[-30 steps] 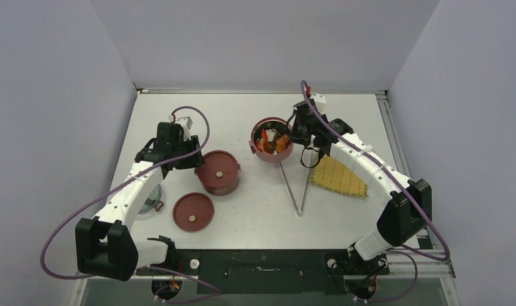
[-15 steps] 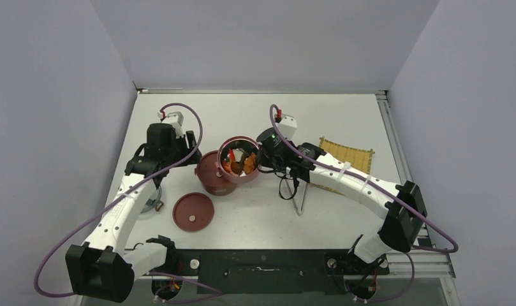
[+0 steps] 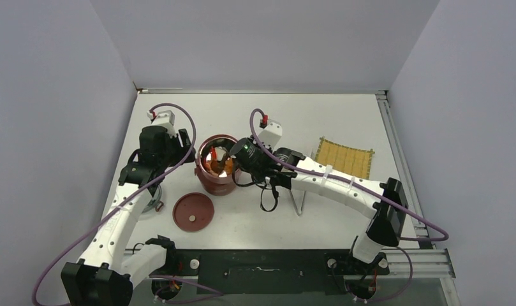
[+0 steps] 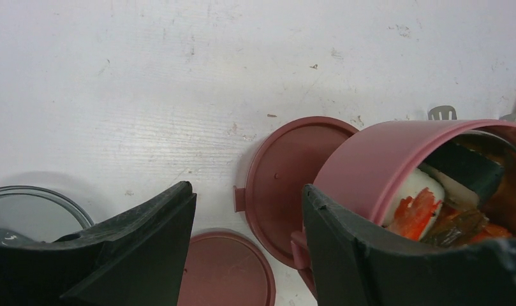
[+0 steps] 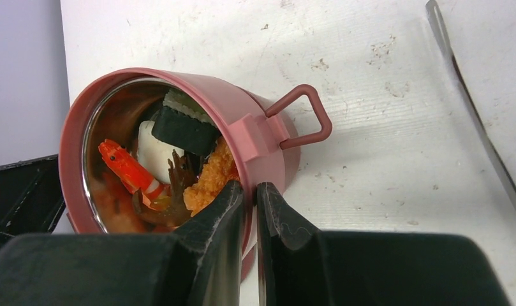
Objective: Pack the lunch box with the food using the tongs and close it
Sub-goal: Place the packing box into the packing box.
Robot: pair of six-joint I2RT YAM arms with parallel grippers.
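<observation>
A: Right, the right claw [image 5: 249, 191] is pinching the rim of the upper bowl [image 5: 239, 105], one finger sitting inside against the food [image 5: 172, 172] and one outside on the wall.

B: And that bowl is tilting above the lower bowl [image 3: 214, 186], which is wearing a flat lid. Whether the two are touching, I cannot tell.

A: The left claw [image 4: 247, 191] is waiting just to the left of the stack with its jaws standing apart, gripping nothing.

B: The bowls are looking round and matte dark red outside, and the upper one is shining like steel within. A thin loop clasp [image 5: 306, 115] is sticking out from its side.

A: Inside, a red-striped shrimp [image 5: 131, 172] is lying by a crumbed orange piece [image 5: 210, 178] and a white block with a dark band [image 5: 182, 127].

B: The tongs [image 5: 472, 108], slim and silver, are lying flat on the scuffed white tabletop [image 3: 242, 223], right of the bowls and apart from both claws.

A: A loose lid [image 3: 192, 211], flat and round, is resting nearer the arm bases, and a yellow woven mat [image 3: 344, 156] is sitting well to the right.
</observation>
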